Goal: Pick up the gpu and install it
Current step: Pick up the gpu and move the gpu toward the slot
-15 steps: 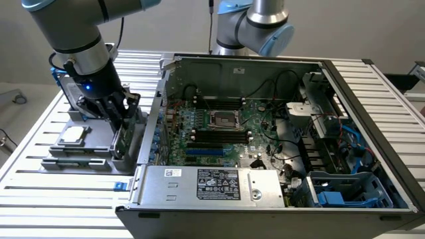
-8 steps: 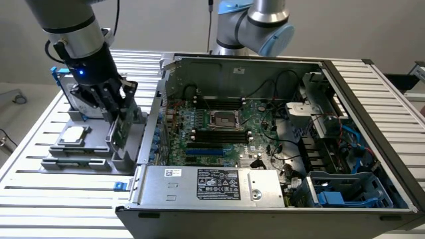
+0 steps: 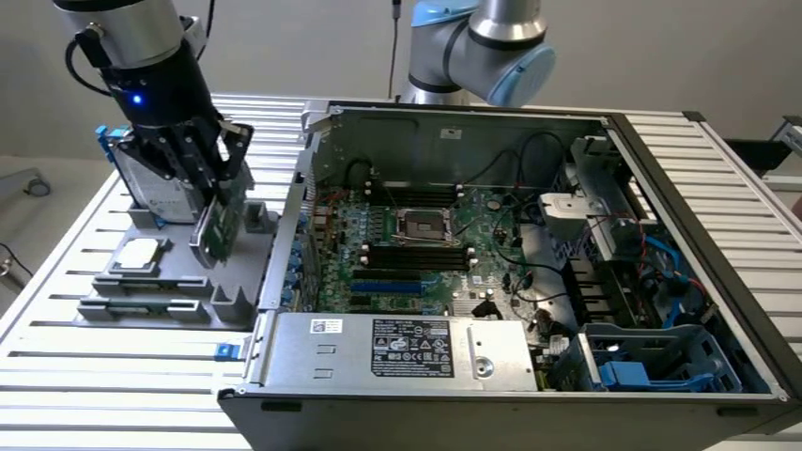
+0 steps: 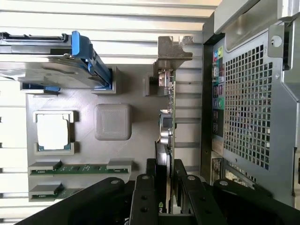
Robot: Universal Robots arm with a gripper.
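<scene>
Exterior looks down broadly; wrist looks closely at shared tray (image 3: 188, 279).

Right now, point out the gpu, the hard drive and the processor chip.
gpu (image 3: 222, 230), exterior view, green board face.
hard drive (image 3: 148, 193), exterior view, silver casing.
processor chip (image 4: 52, 131), wrist view, middle of its lid.
</scene>
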